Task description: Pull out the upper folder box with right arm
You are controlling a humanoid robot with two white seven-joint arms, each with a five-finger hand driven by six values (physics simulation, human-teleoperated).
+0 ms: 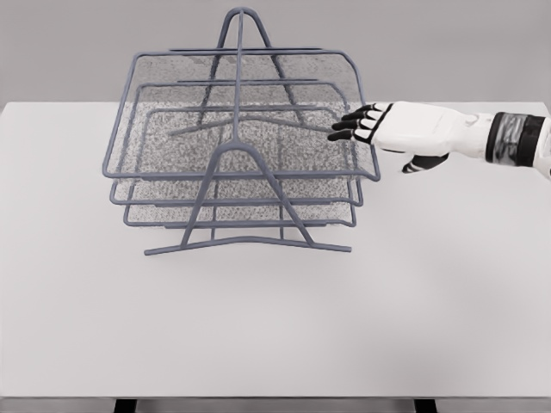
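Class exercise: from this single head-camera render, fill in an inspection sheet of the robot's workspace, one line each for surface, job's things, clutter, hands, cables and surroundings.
Surface: white table, flat and plain.
Job's things: grey wire-mesh folder rack standing on the table, three stacked trays in an A-shaped frame; the upper tray sits level with the two below it, not pulled out.
Clutter: nothing seen.
Hands: right hand reaches in from the right, fingers extended with dark fingertips at the right rim of the upper tray; whether they touch it cannot be told. Left hand not in view.
Cables: nothing seen.
Surroundings: plain grey backdrop behind the table; dark table legs at the bottom edge.
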